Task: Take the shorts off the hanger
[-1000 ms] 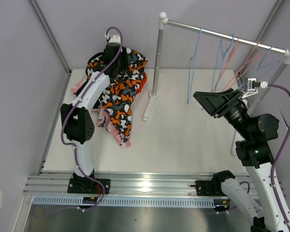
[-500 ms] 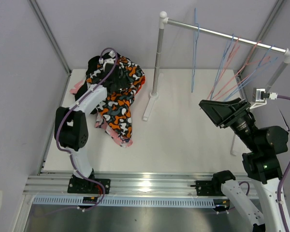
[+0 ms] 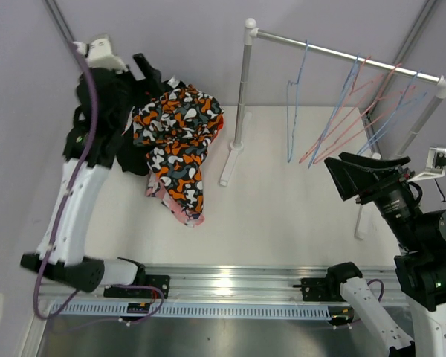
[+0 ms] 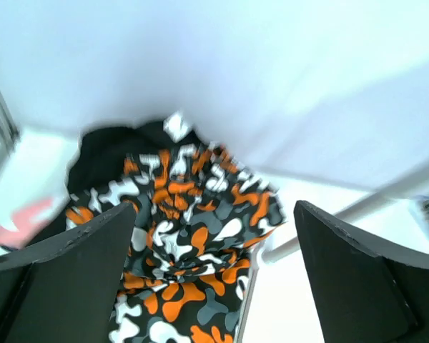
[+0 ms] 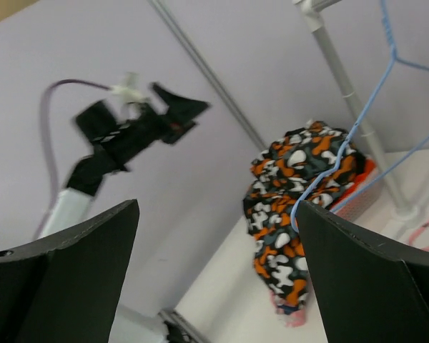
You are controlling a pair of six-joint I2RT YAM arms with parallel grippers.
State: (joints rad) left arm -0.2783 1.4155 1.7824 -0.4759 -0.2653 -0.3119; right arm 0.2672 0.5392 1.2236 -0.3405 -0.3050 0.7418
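The shorts (image 3: 177, 141) lie heaped at upper left, long axis running toward the near edge. The left claw (image 3: 143, 71), wide open and empty, hangs over their far end. The right claw (image 3: 349, 175), likewise open and empty, is far right.

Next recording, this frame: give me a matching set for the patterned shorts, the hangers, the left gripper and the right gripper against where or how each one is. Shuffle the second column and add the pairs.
Column one
1. patterned shorts
2. hangers
3. left gripper
4. right gripper

Column two
A. bare, hanging on the rail
B. heaped at the far left of the table
C. open and empty, raised at the far left
D. open and empty, at the far right, level with the hangers

Pairs: 1-B, 2-A, 3-C, 4-D
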